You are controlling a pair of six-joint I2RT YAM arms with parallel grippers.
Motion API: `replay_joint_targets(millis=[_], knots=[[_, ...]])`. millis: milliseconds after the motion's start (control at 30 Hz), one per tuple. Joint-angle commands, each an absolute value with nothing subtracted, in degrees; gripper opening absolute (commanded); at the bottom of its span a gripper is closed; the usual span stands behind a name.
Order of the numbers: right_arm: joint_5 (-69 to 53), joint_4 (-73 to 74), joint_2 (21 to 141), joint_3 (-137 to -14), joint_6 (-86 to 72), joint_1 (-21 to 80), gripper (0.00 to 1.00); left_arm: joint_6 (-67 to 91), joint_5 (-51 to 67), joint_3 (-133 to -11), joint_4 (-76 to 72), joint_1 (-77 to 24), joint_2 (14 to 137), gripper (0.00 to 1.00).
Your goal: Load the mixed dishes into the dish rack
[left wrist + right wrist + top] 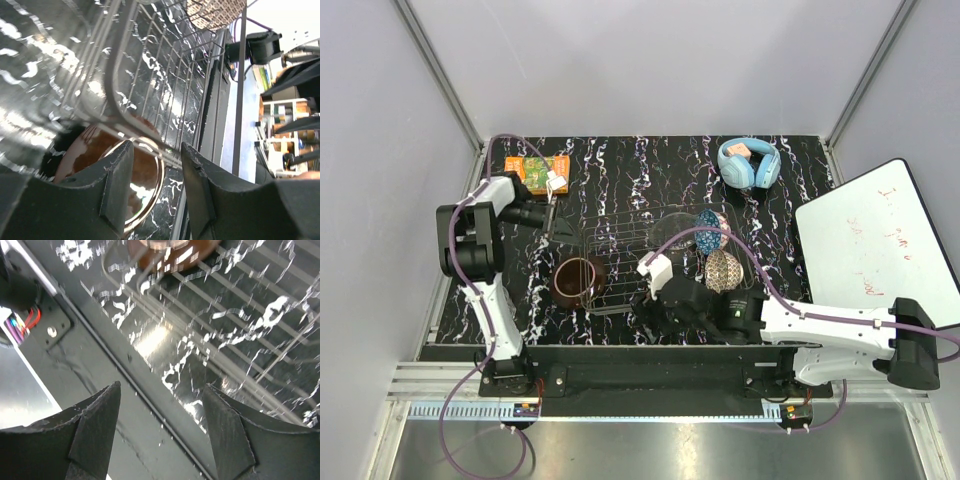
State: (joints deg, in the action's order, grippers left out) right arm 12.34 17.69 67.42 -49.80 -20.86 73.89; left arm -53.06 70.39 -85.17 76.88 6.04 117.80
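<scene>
The dish rack (pixel 620 250) stands mid-table. The glossy brown bowl stands at its front left corner. The blue patterned bowl (pixel 710 228) and the beige patterned bowl (pixel 724 270) sit at its right end. A faint clear glass bowl (pixel 672 234) seems to lie beside them. My left gripper (pixel 558 228) is open and empty at the rack's left side. In the left wrist view (pixel 157 146) the brown bowl (pixel 90 155) and rack wire (pixel 117 75) lie just beyond the tips. My right gripper (pixel 658 312) is open and empty over the rack's front edge (pixel 162 386). The stemmed glass and pink cup are out of view.
The orange-green book (pixel 537 170) lies at the back left and the light blue headphones (pixel 750 163) at the back right. A white board (pixel 875 245) leans at the right. The table's front edge rail (pixel 100 365) is just in front of my right gripper.
</scene>
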Motion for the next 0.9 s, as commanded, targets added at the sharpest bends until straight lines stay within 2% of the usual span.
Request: replay_joint_targets(millis=[0, 367, 633, 867], knots=[[9.4, 15.7, 67.8, -48.0, -23.4, 74.2, 0.73, -54.4, 74.1, -85.2, 88.7, 3.2, 117.2, 0.45], [11.5, 11.2, 76.5, -48.8, -21.8, 72.9, 0.72, -58.2, 70.2, -76.2, 88.8, 2.1, 115.5, 0.45], [8.8, 11.4, 78.0, -50.0, -21.5, 61.6, 0.69, -59.6, 65.5, -72.8, 88.7, 5.7, 112.2, 0.46], [9.4, 11.4, 79.2, -51.9, -19.6, 59.0, 0.69, -56.3, 59.6, -72.4, 84.4, 8.1, 110.0, 0.46]])
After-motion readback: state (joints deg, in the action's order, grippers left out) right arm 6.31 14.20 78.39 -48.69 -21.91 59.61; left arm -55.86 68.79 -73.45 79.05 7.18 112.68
